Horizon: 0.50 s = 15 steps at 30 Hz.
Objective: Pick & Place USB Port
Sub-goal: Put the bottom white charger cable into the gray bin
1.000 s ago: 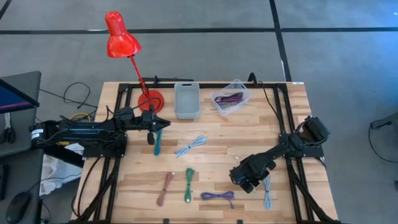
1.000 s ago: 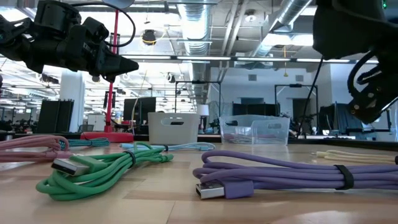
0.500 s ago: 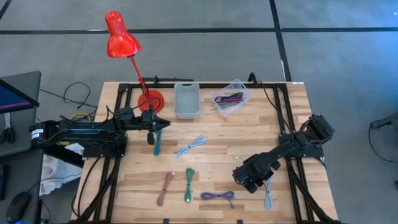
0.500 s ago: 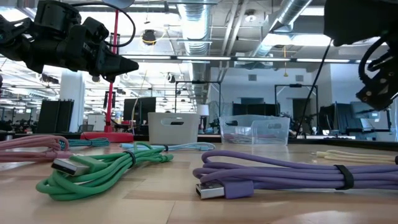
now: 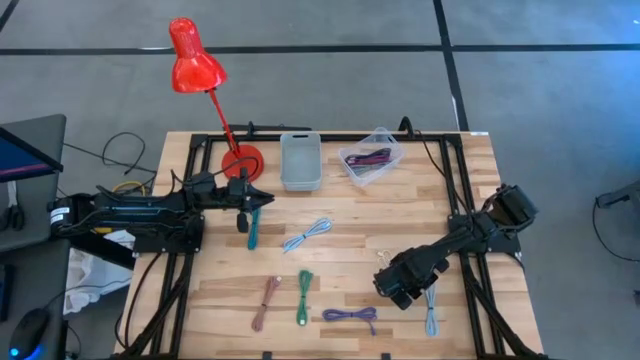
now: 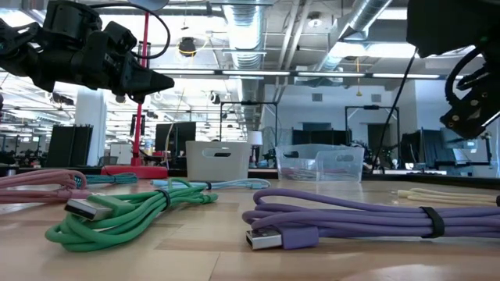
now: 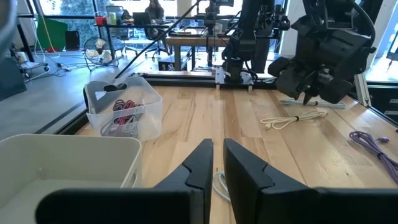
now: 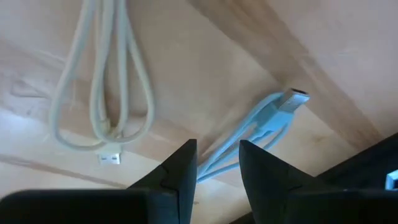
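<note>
Several coiled USB cables lie on the wooden table: teal, pale blue, pink, green, purple and cream. My right gripper, also at the near right in the high view, points steeply down and is part open over a light blue cable. My left gripper hovers level and shut at the far left, holding nothing. My right gripper has the light blue cable's doubled strands between its two fingers, coming slanting down from above. The plug end sticks out past the fingertips and casts a shadow on the wood. The rest of the cable trails toward the near edge.
A grey bin and a clear bin holding cables stand at the far edge. A red desk lamp rises from its base at the far left. Bare wood lies between the bins and the cables.
</note>
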Each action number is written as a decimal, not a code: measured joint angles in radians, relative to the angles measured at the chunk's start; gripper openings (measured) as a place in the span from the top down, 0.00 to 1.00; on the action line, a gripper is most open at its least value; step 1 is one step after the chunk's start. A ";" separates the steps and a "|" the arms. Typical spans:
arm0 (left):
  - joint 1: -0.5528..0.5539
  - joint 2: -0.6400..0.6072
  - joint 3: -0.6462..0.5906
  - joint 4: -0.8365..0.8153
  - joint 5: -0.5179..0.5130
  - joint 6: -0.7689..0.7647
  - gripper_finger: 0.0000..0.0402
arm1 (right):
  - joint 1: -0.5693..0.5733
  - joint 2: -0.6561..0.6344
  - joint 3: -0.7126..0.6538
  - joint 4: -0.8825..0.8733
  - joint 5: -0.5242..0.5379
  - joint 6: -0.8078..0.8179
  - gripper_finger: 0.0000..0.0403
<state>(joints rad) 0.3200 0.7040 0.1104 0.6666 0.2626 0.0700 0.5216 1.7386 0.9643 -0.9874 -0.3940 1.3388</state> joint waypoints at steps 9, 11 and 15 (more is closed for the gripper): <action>0.000 0.000 0.000 0.000 0.000 0.000 0.90 | 0.040 0.000 -0.046 0.031 -0.031 0.043 0.72; 0.000 0.000 0.000 0.000 0.000 0.000 0.90 | 0.046 0.000 -0.050 0.056 -0.031 0.043 0.73; 0.000 0.000 0.000 0.000 0.000 0.000 0.90 | 0.054 0.000 -0.053 0.089 -0.029 0.043 0.79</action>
<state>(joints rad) 0.3202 0.7040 0.1104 0.6662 0.2626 0.0699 0.5758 1.7390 0.9115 -0.8984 -0.4227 1.3819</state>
